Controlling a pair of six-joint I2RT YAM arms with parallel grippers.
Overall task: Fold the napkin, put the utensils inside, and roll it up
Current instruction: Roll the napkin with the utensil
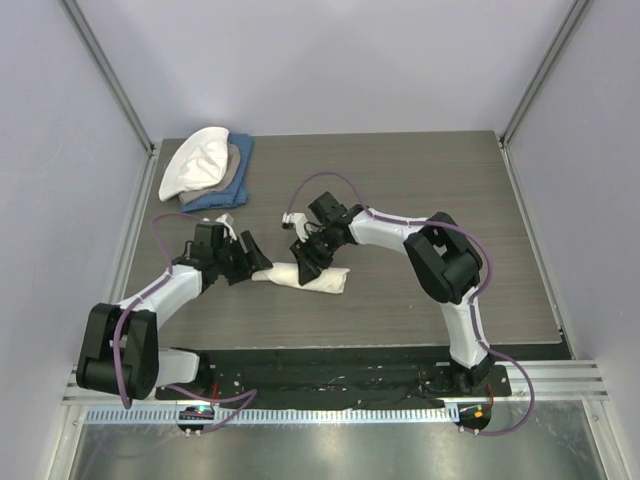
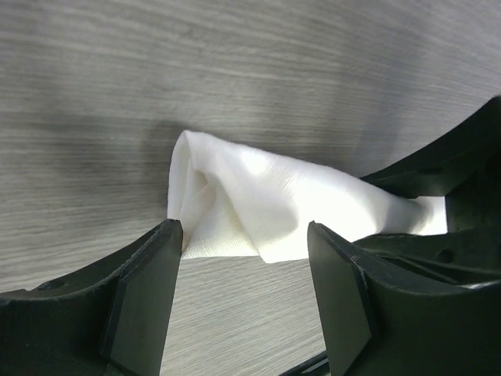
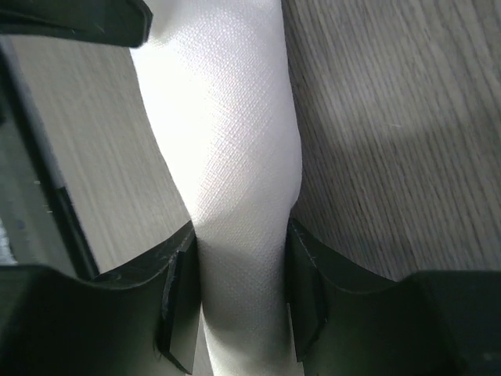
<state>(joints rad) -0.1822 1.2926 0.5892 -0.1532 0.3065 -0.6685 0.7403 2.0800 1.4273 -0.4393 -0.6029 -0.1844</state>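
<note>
Top view: napkin point(image 1: 318, 279) lies as a short, loose roll on the counter point(image 1: 450, 180), mid-front, running left-right between the two arms. Left gripper point(image 1: 247, 264) sits at the roll's left end and right gripper point(image 1: 306, 262) is over its middle. My read is one arm pins the roll so it can't unwind while the other stands clear at the end. Stack of cloths point(image 1: 207, 170) at back left is well apart and not involved. No fork visible in any view. Presumably it's inside the roll, can't confirm. Left wrist: the gripper's jaws stand wide apart. The napkin's crumpled end sits just ahead of the fingertips point(image 2: 166, 243) and between their lines, with nothing pinched and no clear contact, so it holds nothing. A dark body over the far part of the roll at right is likely the other arm. Right wrist: the roll runs straight through the jaws, with both pads point(image 3: 182, 301) pressed against its sides. The cloth narrows where they meet it, so the gripper is partly closed with a grip on the napkin and the roll resting on the counter. Task looks near its end, with the roll formed but loose at the left end.
</note>
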